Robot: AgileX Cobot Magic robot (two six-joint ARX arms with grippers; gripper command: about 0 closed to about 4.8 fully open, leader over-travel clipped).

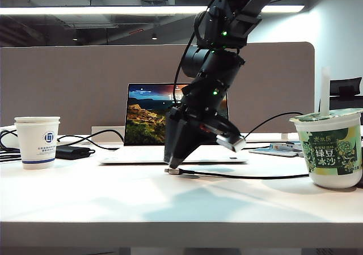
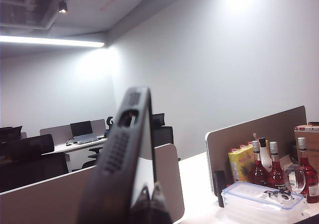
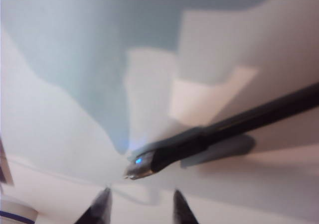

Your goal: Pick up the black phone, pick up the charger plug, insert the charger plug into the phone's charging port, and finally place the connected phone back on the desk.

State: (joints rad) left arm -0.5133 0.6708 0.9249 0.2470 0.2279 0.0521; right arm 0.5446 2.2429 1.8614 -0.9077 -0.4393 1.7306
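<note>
Right hand (image 1: pixel 174 163): lowered to the counter (image 1: pixel 113 204) in the exterior view, tips pointing down just above the charger plug (image 1: pixel 173 170); fingers (image 3: pixel 99 209) parted on either side of the plug tip, apart from it, nothing grasped.
Left hand (image 2: pixel 149 204): out of the exterior view; raised in the air, clenched on the black phone (image 2: pixel 124 159) at its lower part.
Black phone: held edge-on and tilted before the left wrist camera, short end up; speaker grilles along that edge.
Phone's charging port (image 2: pixel 128 118): oblong slot in the upper short edge, between the two grilles, nothing in it.
Charger plug: lying flat on the counter, silver tip glinting blue (image 3: pixel 139 164), dark collar behind it; blurred in the right wrist view.
Cable (image 1: pixel 249 176): thin, black, running from the plug along the counter toward the green drink cup.
Laptop (image 1: pixel 170 124): open behind the right hand, landscape picture on screen.
Paper cup (image 1: pixel 37 141): white, on the counter's left side.
Green drink cup (image 1: pixel 332 147): sealed, straw upright, on the counter's right side.
</note>
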